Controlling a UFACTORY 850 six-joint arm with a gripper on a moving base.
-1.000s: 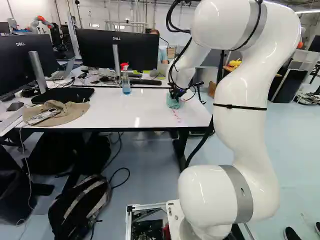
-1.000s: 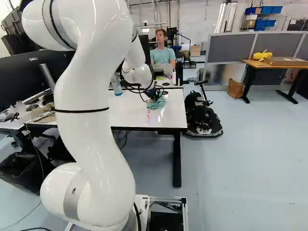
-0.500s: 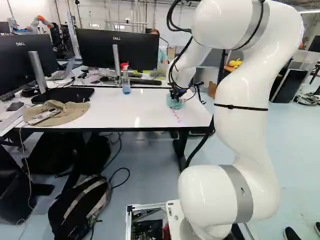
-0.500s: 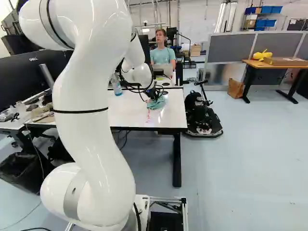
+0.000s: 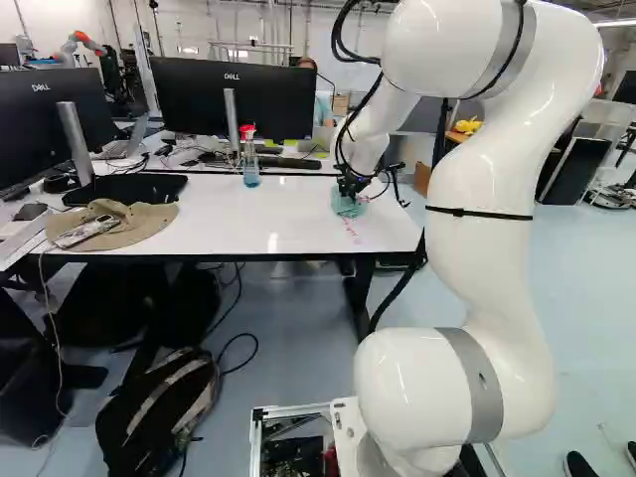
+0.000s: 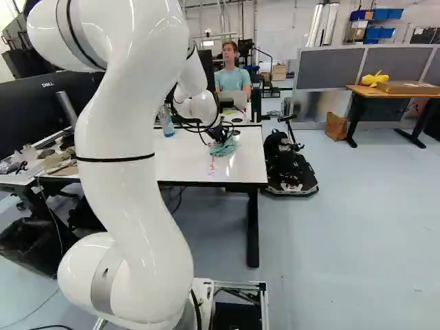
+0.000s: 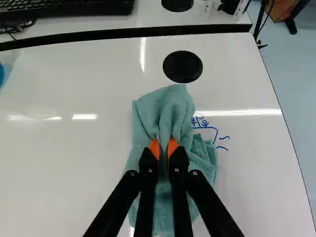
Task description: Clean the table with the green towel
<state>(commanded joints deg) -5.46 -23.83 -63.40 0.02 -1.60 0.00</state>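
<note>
The hand (image 5: 350, 189) is clenched on the green towel (image 7: 170, 108), its two orange pads (image 7: 154, 148) pinching a bunched fold from both sides, and the cloth spreads out beneath and around it on the white desk (image 5: 248, 219). Compared with a second ago, the hand has stayed about where it was, and so has the towel, gripped in it; the arm's upper part (image 5: 437, 50) has shifted a touch to the right in the left base view. Against the half-second-old pictures, any change is too small to tell. The base has not moved. The red marks (image 6: 212, 165) remain on the desk, on the near side of the hand, just beside the towel. Blue marks (image 7: 210, 129) show beside the towel, slightly ahead of the hand. Directly ahead of it, a round black disc (image 7: 182, 66) sits by the towel's far end. The spray bottle (image 5: 250, 164) and, farther off, the hat (image 5: 139, 225) both stay where they were, to the left of the hand.
</note>
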